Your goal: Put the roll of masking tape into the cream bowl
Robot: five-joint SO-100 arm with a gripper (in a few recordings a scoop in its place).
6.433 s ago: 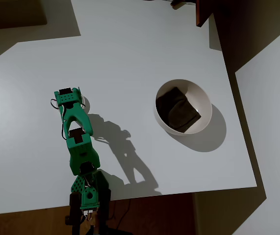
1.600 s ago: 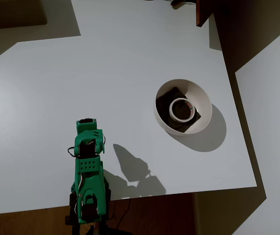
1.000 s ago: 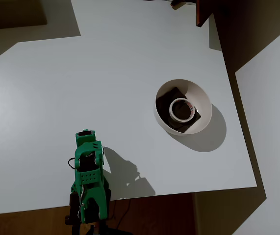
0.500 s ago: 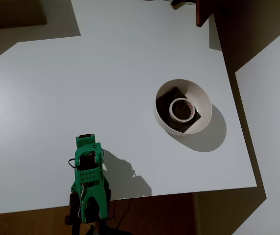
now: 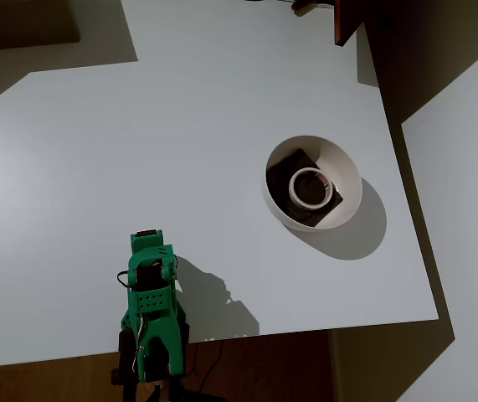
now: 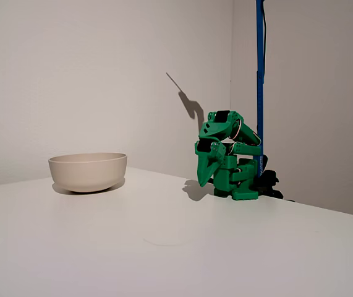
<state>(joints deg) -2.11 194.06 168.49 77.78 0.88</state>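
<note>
I begin from my hand (image 6: 206, 176): in the fixed view it hangs folded close against the green arm (image 5: 151, 310), with the tip pointing down toward the table (image 5: 180, 126) and not touching it. It carries nothing, and the two fingers look pressed together into one narrow wedge, so I judge it is closed, though the overhead view hides the fingertips under the wrist. From the hand I look outward. In the overhead view the cream bowl (image 5: 343, 167) stands well apart from it, to the right and somewhat upward in the picture, with bare table between the two. In the fixed view the same bowl is to the left of the arm. The roll of masking tape (image 5: 309, 187) lies flat inside the bowl, on the dark brown pad (image 5: 282, 180), with its open centre facing up. As a ring it has no long axis that matters. So the tape is away from my hand and already at its place, and I judge that no reach in that direction is needed; the task looks finished.
</note>
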